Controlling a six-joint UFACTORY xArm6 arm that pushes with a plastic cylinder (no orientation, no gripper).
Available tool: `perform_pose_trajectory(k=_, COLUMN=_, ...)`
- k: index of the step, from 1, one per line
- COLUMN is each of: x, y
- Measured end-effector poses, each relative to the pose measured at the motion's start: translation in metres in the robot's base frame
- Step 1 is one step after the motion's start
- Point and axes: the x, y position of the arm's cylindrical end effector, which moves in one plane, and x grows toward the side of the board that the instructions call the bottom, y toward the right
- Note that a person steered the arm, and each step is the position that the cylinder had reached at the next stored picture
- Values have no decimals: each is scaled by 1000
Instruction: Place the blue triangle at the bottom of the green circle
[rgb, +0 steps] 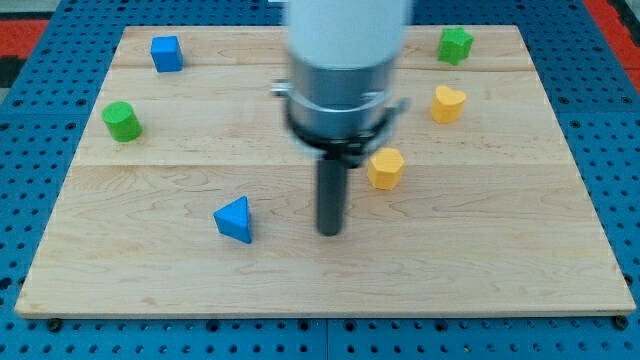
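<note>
- Six blocks lie on the bench.
- My tip sits right of the blue triangle — apart.
- Green circle lies upper-left.
- Fingers: none fitted — state cannot be told.

The bench is pale wood with faint grain, on a blue pegboard dotted with holes. The blue triangle and blue cube match in colour. The green circle and a second green block, possibly star-shaped, are bright green. Two blocks are yellow-orange: a heart-like block and a hexagon. My tip is dark grey.
</note>
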Motion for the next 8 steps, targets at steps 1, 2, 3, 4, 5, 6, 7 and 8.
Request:
perform_pose_trajectory(k=1, x=-2, y=-75)
perform_pose_trajectory(k=2, x=-18, y=-91)
perform_pose_trajectory(k=3, x=-24, y=-123)
perform_pose_trajectory(k=4, x=-52, y=-124)
perform_pose_trajectory(k=5, x=-37, y=-166)
perform_pose_trajectory(k=6, x=-49, y=-175)
perform_pose_trajectory(k=7, x=-88, y=-162)
perform_pose_trajectory(k=8, x=-104, y=-141)
